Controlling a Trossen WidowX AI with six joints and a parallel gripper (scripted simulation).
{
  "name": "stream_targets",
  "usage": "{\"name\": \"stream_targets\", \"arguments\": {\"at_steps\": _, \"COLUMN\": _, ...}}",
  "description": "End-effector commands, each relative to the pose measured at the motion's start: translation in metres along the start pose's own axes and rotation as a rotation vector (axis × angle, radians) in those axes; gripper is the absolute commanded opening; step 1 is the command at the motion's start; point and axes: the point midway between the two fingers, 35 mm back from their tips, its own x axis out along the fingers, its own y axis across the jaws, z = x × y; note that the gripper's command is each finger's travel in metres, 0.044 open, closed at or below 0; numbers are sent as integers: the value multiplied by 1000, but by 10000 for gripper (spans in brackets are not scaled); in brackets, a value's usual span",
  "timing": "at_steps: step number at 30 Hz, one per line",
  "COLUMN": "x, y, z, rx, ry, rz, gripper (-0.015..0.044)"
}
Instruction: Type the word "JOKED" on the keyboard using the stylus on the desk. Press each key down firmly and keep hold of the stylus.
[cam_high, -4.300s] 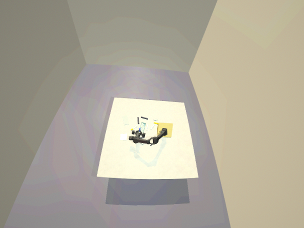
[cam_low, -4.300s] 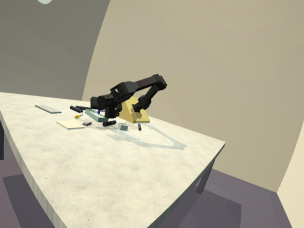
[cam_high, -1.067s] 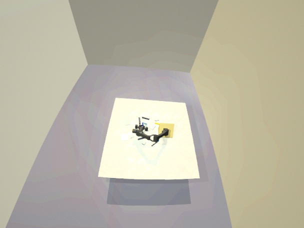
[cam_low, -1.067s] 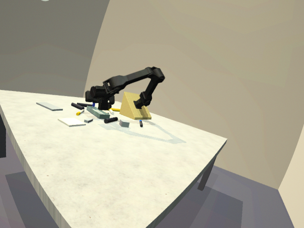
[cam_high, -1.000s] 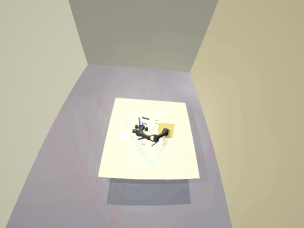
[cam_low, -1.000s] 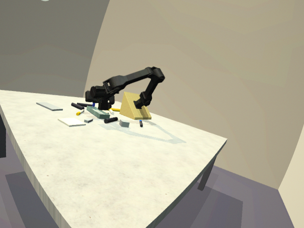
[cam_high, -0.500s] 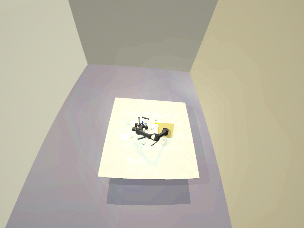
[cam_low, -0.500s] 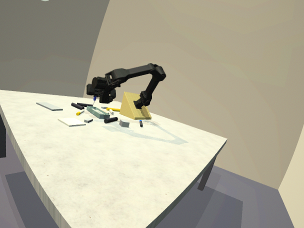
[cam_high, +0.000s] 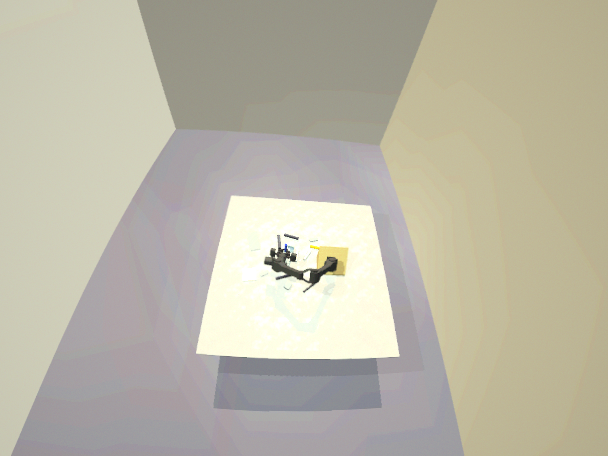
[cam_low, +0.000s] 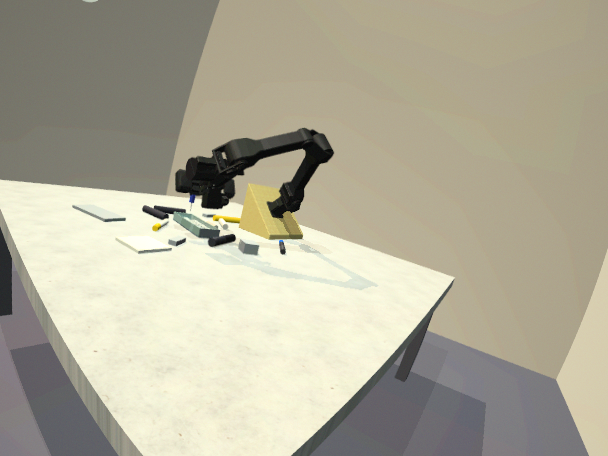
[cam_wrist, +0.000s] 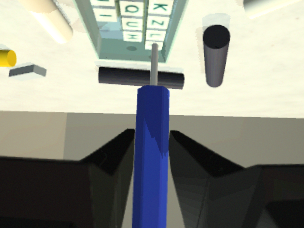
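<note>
My gripper (cam_wrist: 151, 137) is shut on the blue stylus (cam_wrist: 152, 115) (cam_low: 192, 199) and holds it upright, thin grey tip down. The teal keyboard (cam_wrist: 111, 52) (cam_low: 186, 226) has white letter keys; only its near end shows in the wrist view. There the stylus tip overlaps the lower edge of the last key in the right-hand column, below the keys marked K and Z. In the exterior view the tip appears a little above the keyboard's far rim. Whether it touches a key cannot be told. The far part of the keyboard is out of the wrist view.
The arm stands at a yellow wedge (cam_low: 255, 212) (cam_high: 341, 254). A black cylinder (cam_wrist: 115, 76) lies across the keyboard's end, another (cam_wrist: 215, 62) beside it. A yellow stick (cam_low: 227, 219), a grey block (cam_low: 248, 247), a short marker (cam_low: 282, 247) and a white plate (cam_low: 143, 243) lie around.
</note>
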Motion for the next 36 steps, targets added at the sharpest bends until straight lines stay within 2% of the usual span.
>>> {"name": "stream_targets", "arguments": {"at_steps": 1, "x": -7, "y": -2, "z": 1, "rx": 7, "ry": -2, "rz": -10, "gripper": 0}}
{"name": "stream_targets", "arguments": {"at_steps": 11, "x": 4, "y": -2, "z": 18, "rx": 7, "ry": -3, "rz": -10, "gripper": 0}}
{"name": "stream_targets", "arguments": {"at_steps": 14, "x": 5, "y": -2, "z": 20, "rx": 7, "ry": -3, "rz": -10, "gripper": 79}}
{"name": "stream_targets", "arguments": {"at_steps": 36, "x": 11, "y": -2, "z": 31, "rx": 7, "ry": -3, "rz": -9, "gripper": 81}}
